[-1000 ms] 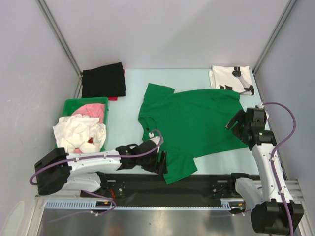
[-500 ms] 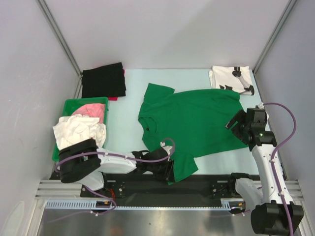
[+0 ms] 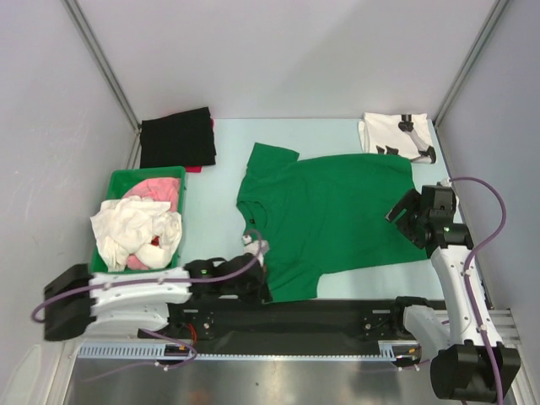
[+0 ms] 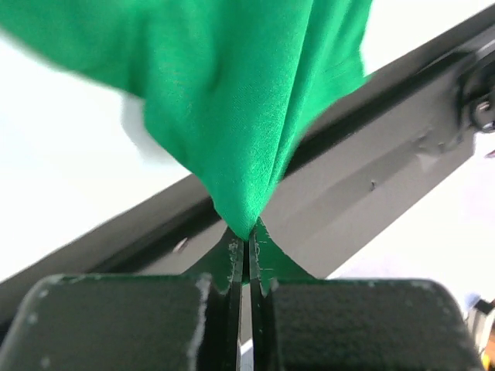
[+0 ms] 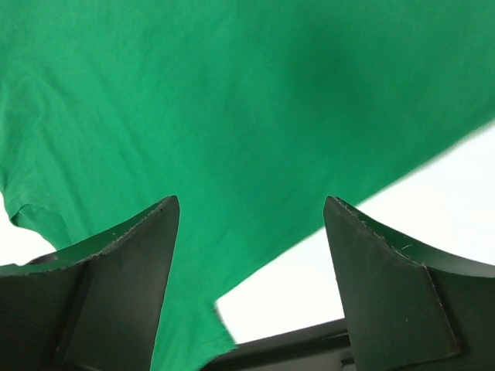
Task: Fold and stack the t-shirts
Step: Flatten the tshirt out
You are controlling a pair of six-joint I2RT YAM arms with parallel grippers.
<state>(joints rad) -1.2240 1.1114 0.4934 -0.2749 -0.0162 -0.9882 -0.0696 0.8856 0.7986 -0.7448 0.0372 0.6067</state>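
Print: white t-shirt [image 3: 390, 135], folded at the far right corner — black graphic, too small to read.
Green t-shirt [image 3: 337, 211]: plain bright green knit, lay spread on the pale table [image 3: 211, 215], lightly creased.
Left gripper [image 4: 246, 249]: pressed together, pinching a peak of the near-left green cloth.
Right gripper [image 5: 251, 207]: spread wide over the shirt's right side — held nothing.

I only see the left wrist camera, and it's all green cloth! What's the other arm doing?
Observer: The right gripper hangs open over the green t-shirt, at its right edge, holding nothing.
Operator: Are there more shirts?
Observer: A white printed t-shirt lies in the far right corner.
Operator: What's near my arm?
Observer: A green bin sits just beyond it, holding white cloth and pink cloth.
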